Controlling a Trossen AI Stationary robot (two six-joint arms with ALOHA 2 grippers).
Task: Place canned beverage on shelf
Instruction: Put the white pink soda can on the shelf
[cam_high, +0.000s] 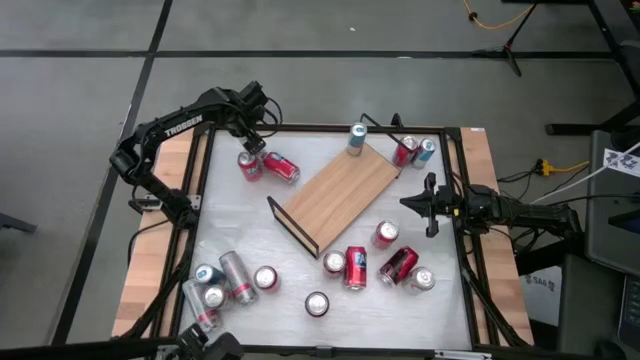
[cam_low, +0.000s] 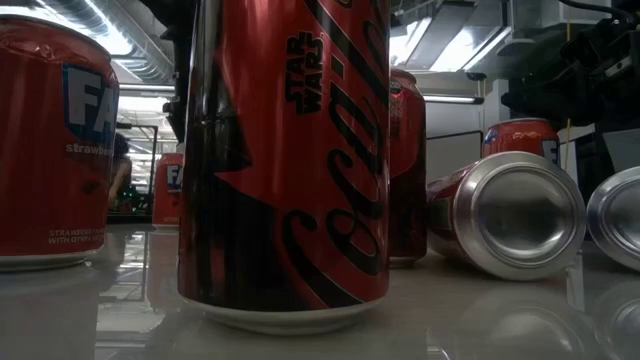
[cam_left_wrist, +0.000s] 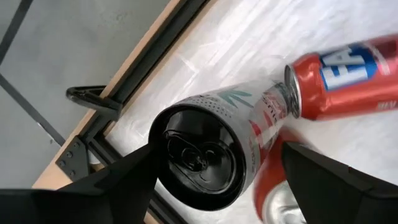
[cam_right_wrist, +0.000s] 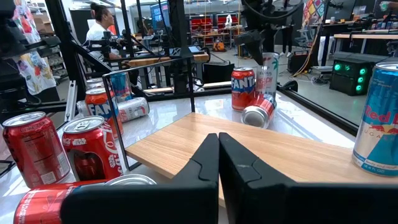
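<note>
Up at the table's far left corner, the left gripper (cam_high: 252, 136) hung over a black-topped white can with red and green print (cam_left_wrist: 217, 146), its fingers (cam_left_wrist: 118, 180) spread wide on either side of the can's top, not clamped. Right beside it stood a red Fanta can (cam_high: 249, 166) and a red can lying on its side (cam_high: 281, 167). The light-wood shelf board with black wire rails (cam_high: 335, 190) lay diagonally mid-table, with a blue-and-silver can (cam_high: 357, 139) standing at its far end. The right gripper (cam_high: 409, 200) waited clenched, empty, by the shelf's right edge.
</note>
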